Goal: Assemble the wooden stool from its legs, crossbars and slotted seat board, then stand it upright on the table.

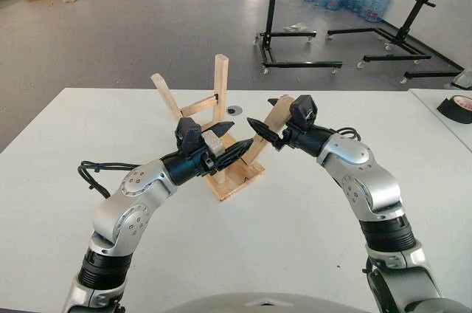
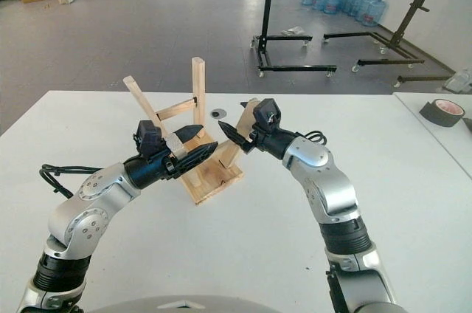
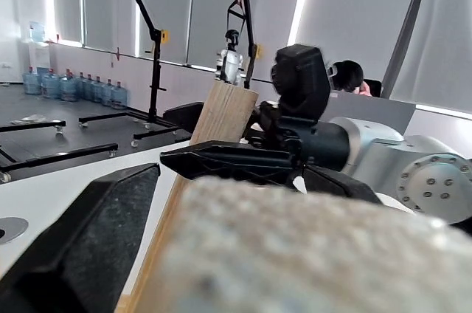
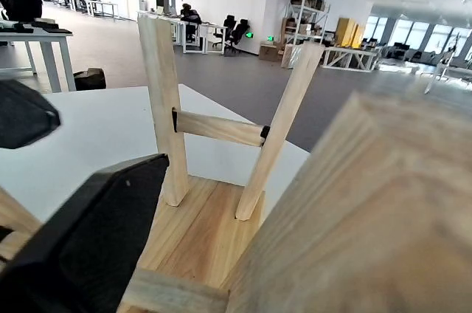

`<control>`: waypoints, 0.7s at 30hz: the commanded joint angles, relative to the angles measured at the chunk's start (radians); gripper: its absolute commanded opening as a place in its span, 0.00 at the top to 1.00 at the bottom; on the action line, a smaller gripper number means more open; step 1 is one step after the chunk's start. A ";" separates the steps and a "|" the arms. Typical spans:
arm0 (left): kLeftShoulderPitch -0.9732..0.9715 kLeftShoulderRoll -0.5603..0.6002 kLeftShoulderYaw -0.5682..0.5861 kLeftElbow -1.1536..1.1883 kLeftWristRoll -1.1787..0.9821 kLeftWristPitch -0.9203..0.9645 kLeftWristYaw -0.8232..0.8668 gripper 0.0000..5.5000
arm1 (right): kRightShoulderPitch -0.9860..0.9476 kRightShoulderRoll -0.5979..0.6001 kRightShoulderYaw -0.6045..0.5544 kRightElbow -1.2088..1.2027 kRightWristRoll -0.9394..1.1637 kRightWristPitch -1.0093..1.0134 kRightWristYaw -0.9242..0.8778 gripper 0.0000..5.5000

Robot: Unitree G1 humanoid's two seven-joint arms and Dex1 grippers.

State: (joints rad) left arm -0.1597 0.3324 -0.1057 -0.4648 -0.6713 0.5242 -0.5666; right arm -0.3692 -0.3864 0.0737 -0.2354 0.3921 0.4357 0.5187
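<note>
Seat board (image 1: 237, 174): lies flat on the white table (image 1: 310, 210), centre of the frame.
Far legs (image 1: 220, 84): stand up from the board's far side, joined by a crossbar (image 1: 198, 106).
Left gripper (image 1: 226, 141): fingers clamped on a pale leg (image 1: 213, 140) over the board's near left.
Right gripper (image 1: 268, 117): fingers open by a tilted leg (image 1: 280, 115) at the board's right edge.

Upright far legs (image 1: 220, 80), crossbar (image 1: 198, 106) block far side; open table (image 1: 66, 128) flanks seat board (image 1: 237, 177).
</note>
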 commanded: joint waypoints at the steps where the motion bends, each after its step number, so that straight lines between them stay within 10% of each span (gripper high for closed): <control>1: -0.010 0.003 -0.004 0.000 -0.003 0.019 -0.009 0.36 | -0.058 0.014 -0.062 0.011 0.013 -0.043 0.001 0.27; 21: 0.015 -0.009 -0.016 -0.015 0.017 0.018 -0.007 0.36 | -0.451 0.070 -0.228 0.192 0.190 0.101 -0.065 0.27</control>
State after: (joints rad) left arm -0.1565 0.3221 -0.1131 -0.4664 -0.6607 0.5337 -0.5771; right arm -0.8938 -0.3717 -0.1988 -0.0775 0.5605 0.4731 0.4483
